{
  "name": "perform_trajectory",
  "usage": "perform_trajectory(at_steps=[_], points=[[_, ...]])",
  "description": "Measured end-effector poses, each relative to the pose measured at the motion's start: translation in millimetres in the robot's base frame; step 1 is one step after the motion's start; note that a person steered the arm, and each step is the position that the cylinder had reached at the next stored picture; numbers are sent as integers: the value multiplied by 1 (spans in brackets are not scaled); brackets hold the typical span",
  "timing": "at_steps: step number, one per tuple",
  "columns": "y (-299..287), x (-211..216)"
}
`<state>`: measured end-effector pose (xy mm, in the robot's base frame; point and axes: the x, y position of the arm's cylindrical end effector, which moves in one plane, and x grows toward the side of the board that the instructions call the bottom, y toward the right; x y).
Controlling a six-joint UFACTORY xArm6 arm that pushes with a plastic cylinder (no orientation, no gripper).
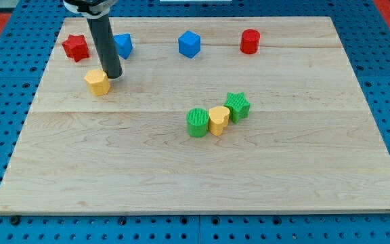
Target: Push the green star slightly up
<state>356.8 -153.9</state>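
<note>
My tip (112, 74), a plain dark rod with no fingers to open or close, rests on the wooden tabletop (114, 169) at about 10 o'clock, touching or just beside a yellow block (97, 81). Behind it sit a red star (76, 47) and a blue block (122, 45). Toward 12 and 1 o'clock: a blue cube (189, 44) and a red cylinder (250, 41). Near centre, the green star (237, 106) touches a yellow heart (218, 120), beside a green cylinder (198, 122). The star looks light, rigid and likely to slide easily; push its lower edge centrally.
</note>
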Motion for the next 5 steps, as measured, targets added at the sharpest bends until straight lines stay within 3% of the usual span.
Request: perform_trajectory(at_steps=[2, 4, 5], points=[[-16, -2], [144, -15], [204, -2]])
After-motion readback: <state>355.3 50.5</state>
